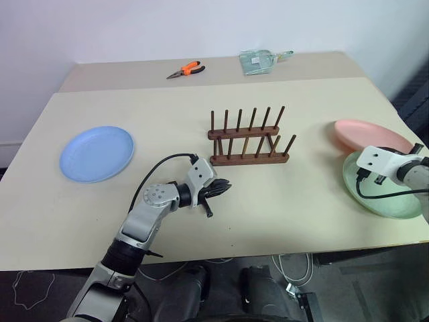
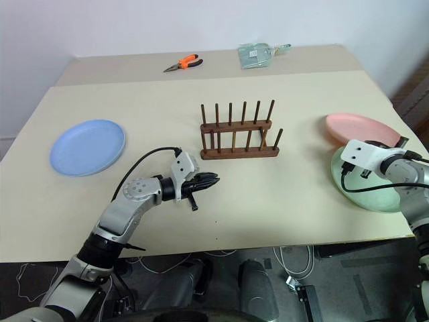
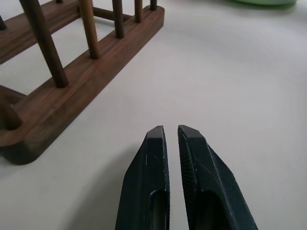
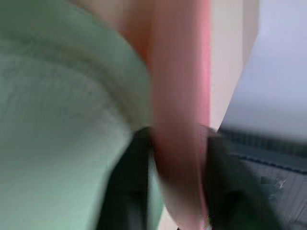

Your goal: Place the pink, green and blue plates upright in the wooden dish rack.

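Fingers of the right gripper [image 4: 177, 148] sit either side of the pink plate's [image 1: 370, 133] rim, apparently pinching it, though that wrist view is blurred, so how firm the pinch is stays a guess. The pink plate lies at the table's [image 1: 201, 100] right edge, overlapping the green plate [image 1: 382, 194] beneath it.

To do this pick well, the pinch should bite well onto the rim before lifting, then tilt the plate on edge and lower it between two pegs of the wooden dish rack [image 1: 248, 137], which stands empty at mid-table.

Left gripper [image 3: 173, 132] hovers just beside the rack's near bar, fingers pressed almost together on nothing. The blue plate [image 1: 96, 153] lies flat, well apart on the left.
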`<control>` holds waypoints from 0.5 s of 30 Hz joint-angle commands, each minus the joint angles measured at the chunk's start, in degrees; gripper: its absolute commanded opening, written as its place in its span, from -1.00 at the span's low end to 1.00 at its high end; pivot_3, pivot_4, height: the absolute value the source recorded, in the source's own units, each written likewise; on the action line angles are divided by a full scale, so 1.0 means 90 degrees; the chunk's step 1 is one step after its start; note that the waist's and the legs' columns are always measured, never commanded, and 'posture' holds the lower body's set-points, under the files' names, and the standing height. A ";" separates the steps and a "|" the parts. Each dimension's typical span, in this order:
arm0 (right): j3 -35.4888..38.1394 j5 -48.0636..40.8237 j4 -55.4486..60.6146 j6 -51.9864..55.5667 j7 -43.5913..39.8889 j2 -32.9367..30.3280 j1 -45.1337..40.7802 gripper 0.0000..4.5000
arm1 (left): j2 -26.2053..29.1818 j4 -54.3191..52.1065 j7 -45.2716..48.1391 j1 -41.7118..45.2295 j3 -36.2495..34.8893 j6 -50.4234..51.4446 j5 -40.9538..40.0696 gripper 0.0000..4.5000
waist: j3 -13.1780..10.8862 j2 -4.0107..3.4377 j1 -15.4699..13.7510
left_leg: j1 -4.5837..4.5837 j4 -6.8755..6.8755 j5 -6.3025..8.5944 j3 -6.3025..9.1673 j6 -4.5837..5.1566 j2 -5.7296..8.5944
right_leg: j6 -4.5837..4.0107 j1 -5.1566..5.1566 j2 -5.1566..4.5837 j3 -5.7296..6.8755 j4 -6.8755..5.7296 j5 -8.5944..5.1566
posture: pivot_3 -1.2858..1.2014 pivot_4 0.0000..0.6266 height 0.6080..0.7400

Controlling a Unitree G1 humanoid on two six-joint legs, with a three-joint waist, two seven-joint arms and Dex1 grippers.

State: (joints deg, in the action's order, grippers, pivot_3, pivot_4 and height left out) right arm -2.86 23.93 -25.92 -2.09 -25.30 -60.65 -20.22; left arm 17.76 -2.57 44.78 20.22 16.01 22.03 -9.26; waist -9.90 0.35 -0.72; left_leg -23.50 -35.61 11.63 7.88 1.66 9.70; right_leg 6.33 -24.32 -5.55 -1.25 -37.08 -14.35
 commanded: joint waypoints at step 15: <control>0.2813 -0.6991 0.5008 0.3680 -0.0519 0.2535 -0.0538 -0.97 | 0.0133 -0.0260 -0.0196 -0.0100 -0.0827 -0.0235 -0.0442 -0.83 | -0.0011 0.0008 -0.0057 | -0.0005 0.0003 0.0005 0.0009 0.0003 -0.0017 | 0.0002 -0.0003 0.0011 0.0008 0.0006 0.0003 | 0.03 -0.52 0.83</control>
State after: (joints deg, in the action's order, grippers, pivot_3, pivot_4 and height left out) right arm 18.09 -31.96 16.29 26.51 -31.98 -38.75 -24.65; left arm 18.76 -3.10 42.87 19.13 9.78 20.92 -12.03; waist -10.00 0.42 -1.24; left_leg -23.55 -35.62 11.71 7.99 1.74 9.55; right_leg 6.34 -24.31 -5.46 -1.15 -36.97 -14.33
